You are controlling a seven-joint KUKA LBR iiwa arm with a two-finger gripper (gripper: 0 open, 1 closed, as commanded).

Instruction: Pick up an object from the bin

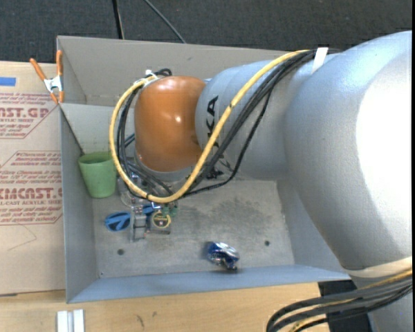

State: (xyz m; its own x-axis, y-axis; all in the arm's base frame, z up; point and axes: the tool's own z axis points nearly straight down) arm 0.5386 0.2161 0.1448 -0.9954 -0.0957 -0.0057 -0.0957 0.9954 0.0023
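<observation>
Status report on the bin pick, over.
Gripper down at left of bin floor, grip unclear. Small blue piece right beside it. Green cup close by at left wall; blue-and-white wad apart, near front.

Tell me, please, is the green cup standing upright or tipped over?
Upright, it seems: the green cup stands by the left wall of the bin with its rim uppermost.

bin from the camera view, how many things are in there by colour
green: 1, the cup at the left
blue: 2, a flat piece below the cup and a blue-and-white crumpled thing near the front
yellow-green: 1, a small round thing, partly hidden
total: 4 in sight
</observation>
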